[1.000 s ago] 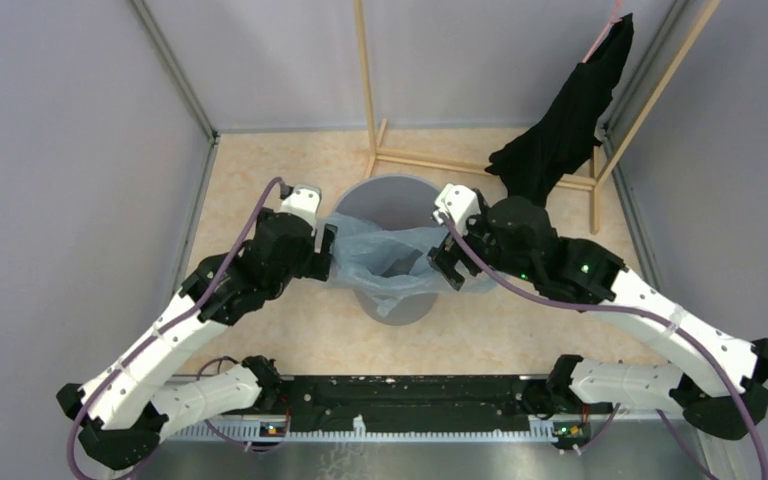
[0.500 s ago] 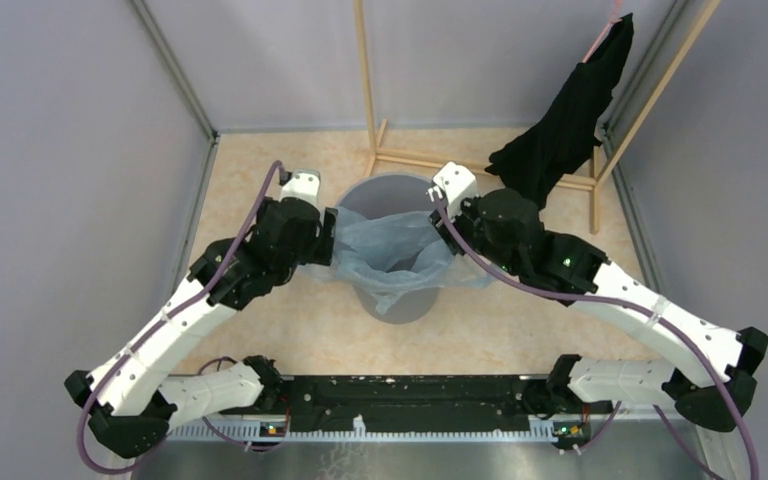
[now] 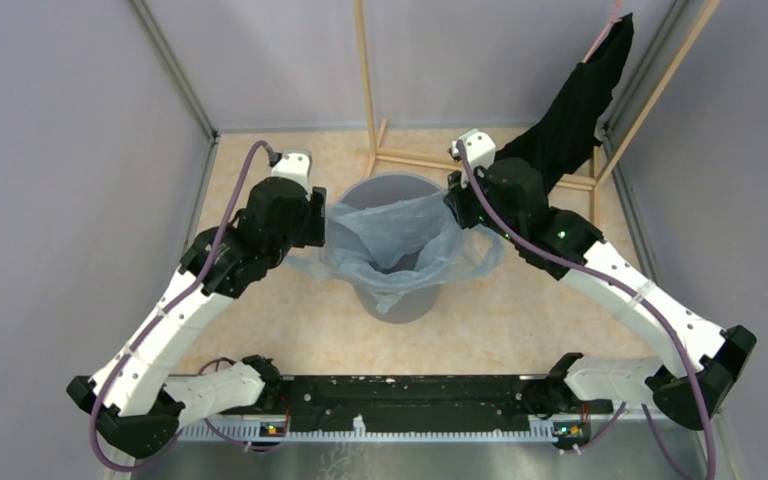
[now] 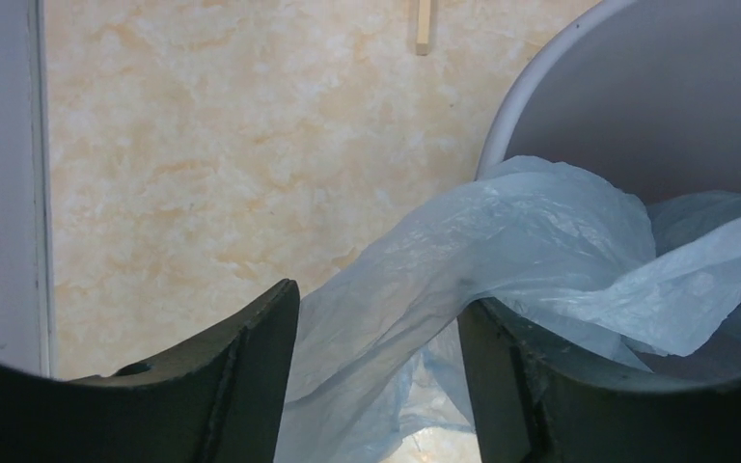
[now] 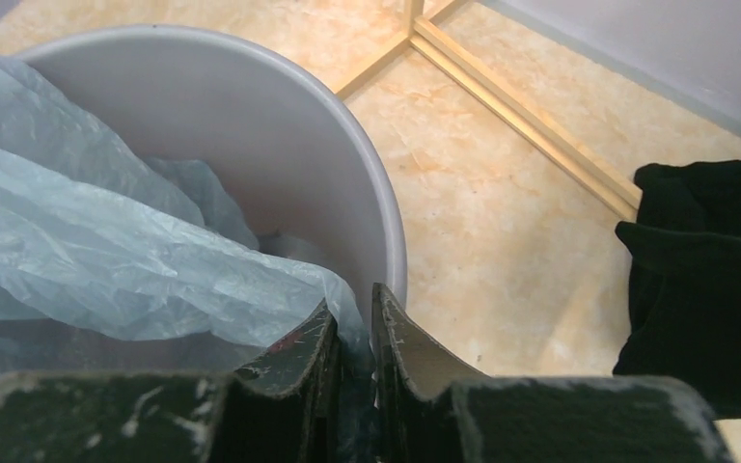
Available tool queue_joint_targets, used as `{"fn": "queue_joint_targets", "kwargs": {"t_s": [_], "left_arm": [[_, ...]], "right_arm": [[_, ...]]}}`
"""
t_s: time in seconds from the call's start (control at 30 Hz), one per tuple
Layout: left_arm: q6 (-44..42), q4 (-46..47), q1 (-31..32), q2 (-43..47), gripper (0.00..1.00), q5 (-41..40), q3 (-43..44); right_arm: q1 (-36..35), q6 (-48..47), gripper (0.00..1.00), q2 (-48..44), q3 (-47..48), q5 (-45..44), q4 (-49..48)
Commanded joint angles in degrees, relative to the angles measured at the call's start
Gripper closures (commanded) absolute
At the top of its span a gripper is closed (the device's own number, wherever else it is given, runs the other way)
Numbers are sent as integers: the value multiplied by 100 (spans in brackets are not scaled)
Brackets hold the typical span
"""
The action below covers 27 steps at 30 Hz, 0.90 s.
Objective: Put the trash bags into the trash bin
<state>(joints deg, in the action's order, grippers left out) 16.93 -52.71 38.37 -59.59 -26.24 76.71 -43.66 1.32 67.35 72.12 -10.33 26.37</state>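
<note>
Right gripper [image 5: 352, 313]: jaws nearly together, pinching a fold of the trash bag [image 5: 106, 260] right at the far-right rim of the trash bin [image 5: 389, 227]. Left gripper [image 4: 378, 301]: jaws wide, a band of bag film running between the fingers, but I see no squeeze on it, so nothing is held on that side. The bag sits mostly in the bin mouth, sagging into the middle, with loose film spilling over the near rim and out past both sides onto the table [image 4: 203, 145]. My read on the step: getting the bag mouth opened and seated over the rim. To do it well, I'd close left on the film before any pull, grabbing a single layer near the edge and not a bunched wad. Then I'd draw both hands apart and down past the rim together so the mouth stretches evenly. The film is thin and crinkly, so keep the tension light or it tears or slips out of the right pinch. The bin looks light and could tip or slide if one side pulls harder. Black garment [image 5: 704, 280] and wooden frame [image 5: 521, 106] are just beside my right wrist, so keep clear of both. No brand, label or readable writing on bag or bin in these views.
</note>
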Motion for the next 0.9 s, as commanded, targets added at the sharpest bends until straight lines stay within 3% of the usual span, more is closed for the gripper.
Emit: {"fn": "queue_joint_targets", "kwargs": {"t_s": [0.0, 0.17, 0.3, 0.43, 0.57, 0.73, 0.8, 0.87], "left_arm": [[-251, 364, -76, -160, 37, -136, 363], [-389, 430, -122, -465, 44, -259, 627], [-544, 620, -172, -704, 50, -206, 715], [-817, 993, -449, -1094, 59, -181, 757], [-800, 1252, -1109, -1585, 60, 589, 960], [-634, 1698, -1905, -1843, 64, 1863, 953], [-547, 1847, -2082, -1911, 66, 2278, 918], [-489, 1973, -2185, -1958, 68, 2556, 823]], "right_arm": [[177, 357, 82, 91, 325, 191, -137], [330, 439, 78, 128, 308, 57, -187], [466, 465, 85, 200, 299, 22, -226], [635, 581, 86, 293, 277, 128, -295], [790, 759, 86, 481, 348, 264, -287], [1073, 930, 75, 549, 431, 350, -295], [1212, 1009, 76, 565, 423, 468, -322], [1326, 1075, 83, 604, 363, 688, -414]]}}
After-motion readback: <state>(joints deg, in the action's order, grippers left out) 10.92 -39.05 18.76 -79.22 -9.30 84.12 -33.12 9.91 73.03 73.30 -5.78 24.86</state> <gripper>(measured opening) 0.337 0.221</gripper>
